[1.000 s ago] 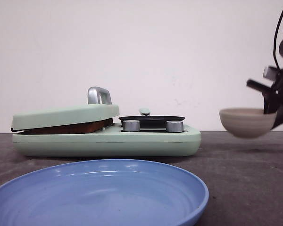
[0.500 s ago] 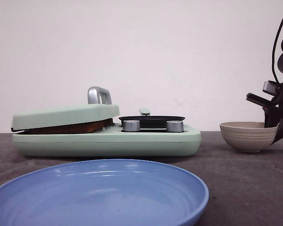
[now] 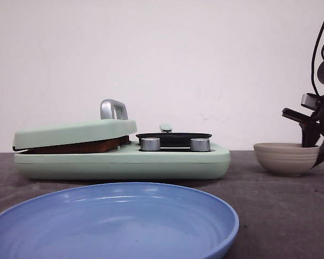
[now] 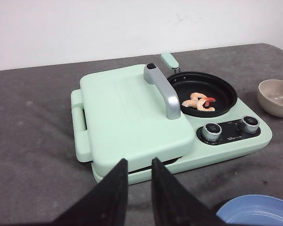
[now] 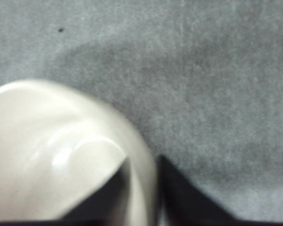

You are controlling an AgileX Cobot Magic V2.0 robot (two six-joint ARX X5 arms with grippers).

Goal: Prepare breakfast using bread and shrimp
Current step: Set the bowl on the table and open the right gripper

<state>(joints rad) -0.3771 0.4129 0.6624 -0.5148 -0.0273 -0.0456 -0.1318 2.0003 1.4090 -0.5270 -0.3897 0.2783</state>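
Bread [image 3: 78, 147] shows only as a dark brown edge in the slot between the closed lid and the base of the mint-green cooker [image 3: 121, 162], at the left of the grey worktop [image 3: 281, 205]; how many slices lie there I cannot tell. The lid [image 4: 132, 110] carries a silver handle [image 4: 162, 89]. The left pincer [image 4: 139, 188] hangs over the near side of the cooker with its two dark fingers a narrow gap apart and nothing between them. A blue plate [image 3: 113, 221] sits nearest the camera, in front of the cooker. To the right of the lid, a small black pan [image 4: 203, 93] rests in the cooker and holds a few pink shrimp [image 4: 199, 100], with two silver knobs [image 3: 150, 144] on the near edge below it. Farther right, a small gap from the cooker, a beige bowl [image 3: 285, 157] stands on the worktop. The right pincer [image 5: 144, 188] is closed on the bowl's rim, one finger inside the wall and one outside, though the wrist picture is blurred.
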